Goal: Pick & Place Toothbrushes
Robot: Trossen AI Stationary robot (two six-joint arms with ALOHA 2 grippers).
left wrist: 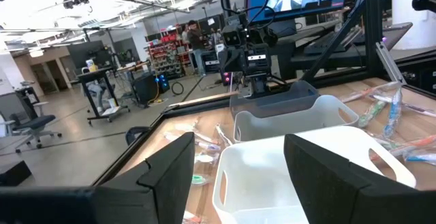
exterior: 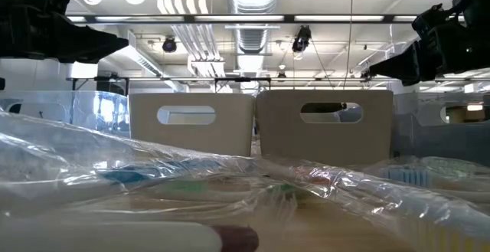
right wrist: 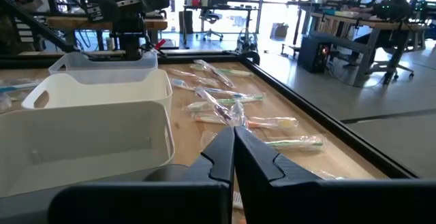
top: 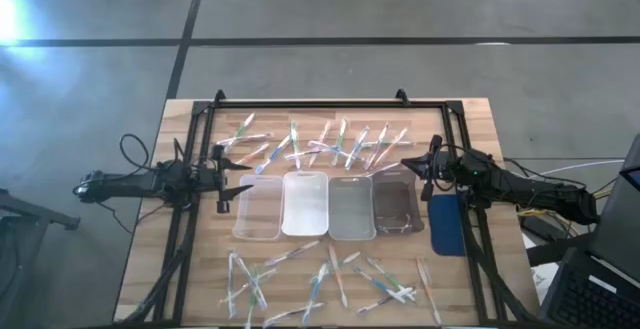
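Both arms hang level over the wooden surface [top: 150,219], one at each end of a row of four rectangular plastic trays [top: 305,204] in mid-frame of the high view. At centre left, the left pincer [top: 240,179] stands wide, its dark fingers [left wrist: 163,176] spread and holding nothing, just beside the clear leftmost tray [top: 257,209]. At centre right, the right pincer [top: 408,166] is pressed together, fingers [right wrist: 262,163] meeting with nothing between them, above the dark rightmost tray [top: 396,207]. The thin wrapped toothbrushes [top: 330,144] with green and blue accents lie scattered in a band above the trays, and more are strewn along the bottom of the frame. A blue flat pad [top: 447,224] lies right of the trays.
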